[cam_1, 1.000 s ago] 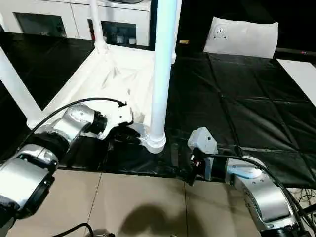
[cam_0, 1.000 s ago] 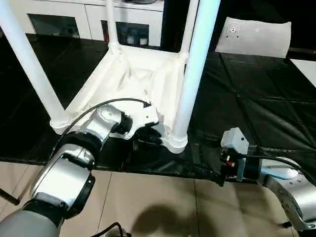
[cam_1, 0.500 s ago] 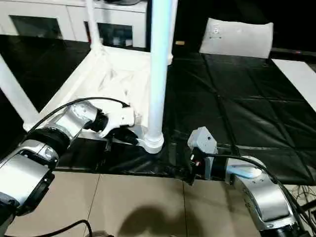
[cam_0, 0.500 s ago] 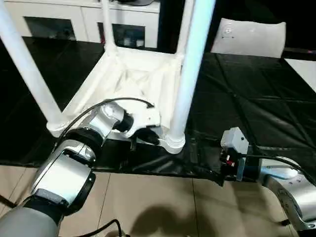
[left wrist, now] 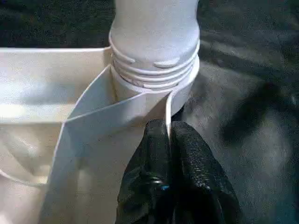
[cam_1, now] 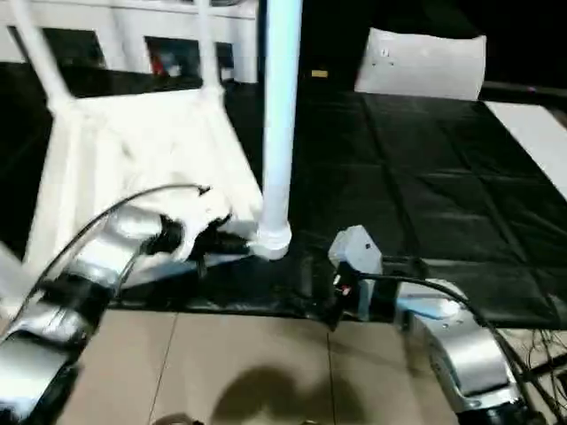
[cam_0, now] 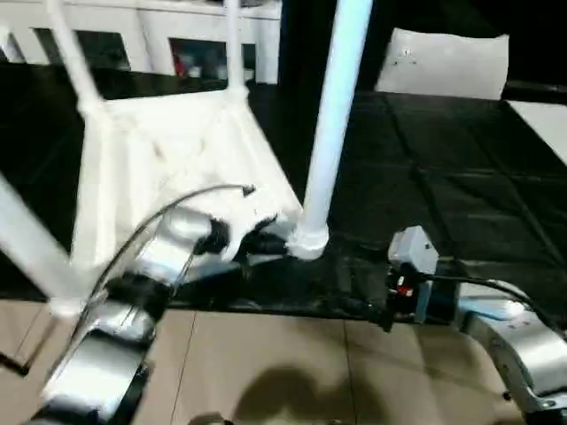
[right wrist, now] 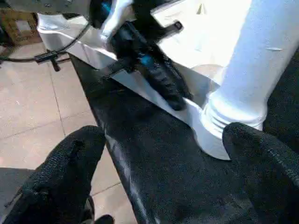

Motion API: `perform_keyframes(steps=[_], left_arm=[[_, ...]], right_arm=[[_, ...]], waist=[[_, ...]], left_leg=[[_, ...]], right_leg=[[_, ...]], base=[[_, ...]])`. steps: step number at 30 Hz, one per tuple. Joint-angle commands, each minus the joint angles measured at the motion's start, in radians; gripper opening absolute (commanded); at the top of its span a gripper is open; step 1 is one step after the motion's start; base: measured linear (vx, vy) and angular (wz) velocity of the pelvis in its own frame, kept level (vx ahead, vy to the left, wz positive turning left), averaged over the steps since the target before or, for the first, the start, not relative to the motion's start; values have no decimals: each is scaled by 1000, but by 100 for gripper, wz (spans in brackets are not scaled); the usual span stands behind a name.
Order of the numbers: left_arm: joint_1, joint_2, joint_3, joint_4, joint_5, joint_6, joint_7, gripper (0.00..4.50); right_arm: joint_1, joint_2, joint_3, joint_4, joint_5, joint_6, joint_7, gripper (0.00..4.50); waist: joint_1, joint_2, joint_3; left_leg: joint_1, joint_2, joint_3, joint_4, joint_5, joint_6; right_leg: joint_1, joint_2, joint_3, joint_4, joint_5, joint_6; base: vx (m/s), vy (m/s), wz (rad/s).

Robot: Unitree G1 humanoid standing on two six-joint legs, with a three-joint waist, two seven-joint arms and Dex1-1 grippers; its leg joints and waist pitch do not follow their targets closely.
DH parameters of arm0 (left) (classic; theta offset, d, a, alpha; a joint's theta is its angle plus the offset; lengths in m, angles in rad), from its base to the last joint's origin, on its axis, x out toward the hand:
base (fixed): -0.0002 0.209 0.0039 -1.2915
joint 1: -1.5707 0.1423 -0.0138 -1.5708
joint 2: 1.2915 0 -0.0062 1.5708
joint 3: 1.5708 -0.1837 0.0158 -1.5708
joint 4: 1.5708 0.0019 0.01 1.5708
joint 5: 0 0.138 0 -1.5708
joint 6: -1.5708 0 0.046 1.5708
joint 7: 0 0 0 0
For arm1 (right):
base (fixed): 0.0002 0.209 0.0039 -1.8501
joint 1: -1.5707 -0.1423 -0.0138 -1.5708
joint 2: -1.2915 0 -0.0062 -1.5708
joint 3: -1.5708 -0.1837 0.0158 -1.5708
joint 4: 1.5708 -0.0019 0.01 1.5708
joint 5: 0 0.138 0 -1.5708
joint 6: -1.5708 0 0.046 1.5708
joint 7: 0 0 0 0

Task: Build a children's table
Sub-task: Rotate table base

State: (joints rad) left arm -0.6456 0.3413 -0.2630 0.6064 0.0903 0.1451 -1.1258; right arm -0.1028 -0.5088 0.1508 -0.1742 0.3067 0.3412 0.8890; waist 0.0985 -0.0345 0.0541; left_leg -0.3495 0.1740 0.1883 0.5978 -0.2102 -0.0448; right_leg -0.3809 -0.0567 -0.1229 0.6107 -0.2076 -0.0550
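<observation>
The children's table (cam_0: 159, 150) lies upside down on the black mat, its white legs standing up from the corner sockets. The nearest leg (cam_0: 332, 115) rises from the socket (left wrist: 154, 60) at the front corner. My left gripper (left wrist: 169, 135) is shut on the thin rim wall of the table top right beside that socket; it also appears in the head view (cam_0: 270, 245) and in the right wrist view (right wrist: 159, 79). My right gripper (right wrist: 161, 144) hovers open low over the mat's front edge, a little to the right of that corner, holding nothing.
A black mat (cam_0: 443, 195) covers the work table ahead, with tan tiles (cam_0: 266, 372) in front of it. A white cabinet (cam_0: 177, 35) with dark openings stands at the back. A white curved plastic panel stands at the back right.
The table top has swung around its front right corner; its left side has come toward me and its far legs have shifted left. My left gripper stays on the rim. The right arm has barely moved.
</observation>
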Motion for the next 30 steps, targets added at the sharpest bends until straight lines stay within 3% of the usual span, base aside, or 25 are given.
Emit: perform_keyframes(steps=[1,3,6,13,22,23,27,30], left_arm=[[34,14,-40,-34,8,-3,-42,1],[49,25,-32,-53,5,9,-45,1],[64,38,-7,-76,-14,58,-48,55],[109,71,5,-140,-31,87,-28,98],[109,64,22,-118,-58,50,-9,98],[110,65,17,-111,-51,40,-3,69],[111,71,-3,-79,-19,-26,20,56],[119,87,-28,-70,5,-83,16,21]], right_arm=[[-6,-8,-5,4,-16,4,-13,450],[-7,-9,-3,10,-24,-1,-17,450],[-4,-9,-1,8,-25,-3,-20,450],[1,-1,7,4,-29,-5,-29,450],[-9,4,13,13,-36,-13,-27,450],[-10,4,14,13,-36,-14,-27,450],[-14,7,14,14,-37,-14,-29,450],[-15,11,10,16,-38,-15,-34,450]], waist=[[7,3,-61],[10,4,-59],[17,5,-59],[14,4,-60],[16,1,-60],[16,1,-60],[17,1,-59],[17,0,-58]], left_leg=[[4,85,-39,-67,-93,74],[5,81,-37,-67,-98,69],[4,81,-38,-68,-95,61],[4,78,-37,-67,-97,60],[3,77,-38,-67,-92,62],[3,77,-38,-68,-92,62],[4,76,-38,-68,-102,62],[3,78,-40,-70,-110,57]], right_leg=[[55,-129,84,-80,-157,-143],[55,-127,84,-83,-172,-136],[54,-127,84,-84,-185,-122],[54,-126,84,-84,-178,-122],[54,-124,84,-83,-188,-107],[54,-124,83,-84,-188,-106],[53,-123,83,-88,-212,-91],[52,-123,83,-90,-239,-81]], base=[[0,0,0],[0,0,0],[0,0,0],[0,0,0],[0,0,0],[0,0,0],[0,0,0],[0,0,0]])
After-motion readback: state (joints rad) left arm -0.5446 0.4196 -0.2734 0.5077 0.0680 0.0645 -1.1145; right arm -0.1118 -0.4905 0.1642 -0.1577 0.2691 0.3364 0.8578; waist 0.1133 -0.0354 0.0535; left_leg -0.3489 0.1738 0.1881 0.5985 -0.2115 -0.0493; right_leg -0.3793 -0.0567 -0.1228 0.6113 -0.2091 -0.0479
